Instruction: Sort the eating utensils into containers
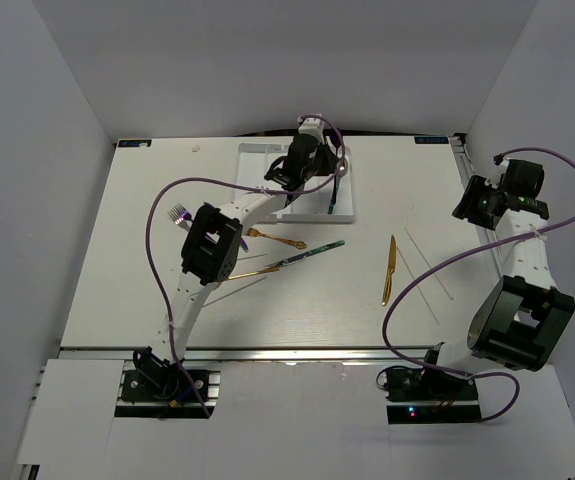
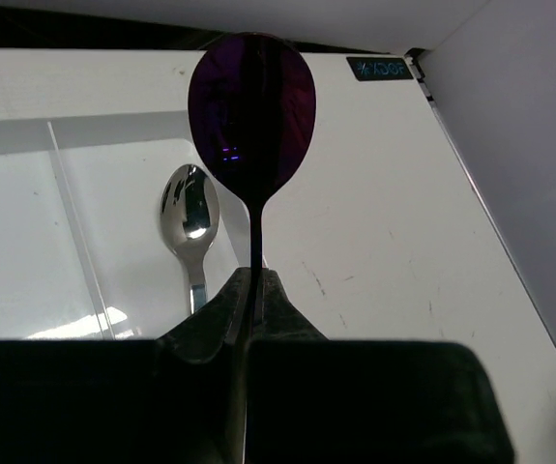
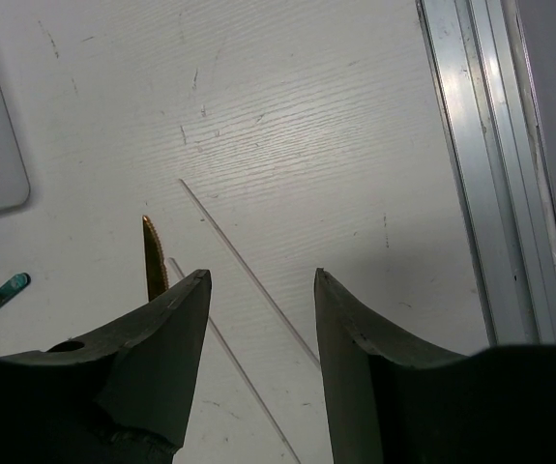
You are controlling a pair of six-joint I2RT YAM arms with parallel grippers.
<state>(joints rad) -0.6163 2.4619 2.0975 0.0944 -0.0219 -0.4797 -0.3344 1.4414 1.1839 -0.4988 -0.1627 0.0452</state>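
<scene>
one white desk [image 1: 117, 290] carries everything. on it is one white tray [image 1: 252, 155], set against the middle of the far edge; its dividers are mostly hidden under the left arm, so the compartments cannot be counted. two arms rise from the near edge. seven utensils show. five lie loose on the desk: a purple fork [image 1: 177, 215] toward the left edge, a gold fork [image 1: 272, 238] and a teal-handled piece [image 1: 312, 253] near the middle, a gold piece [image 1: 252, 271] whose end is hidden under the left arm so its kind cannot be told, and a gold knife [image 1: 389, 270] right of the middle. four thin grey sticks [image 1: 429, 268] also lie on the desk, two near the knife and two by the left arm. the left claw [image 2: 255, 280] is nearly closed, pinching the thin handle of a purple spoon [image 2: 251, 111]; the bowl stands out beyond the fingertips, over the right side of the tray. just left of it in the wrist view a silver spoon [image 2: 189, 217] lies in the tray, its handle cut off behind the claw. the right claw [image 3: 263, 275] hangs near the desk's right edge, fingers spread and holding nothing; the knife tip shows just beside its left finger, outside the gap, the rest hidden.
</scene>
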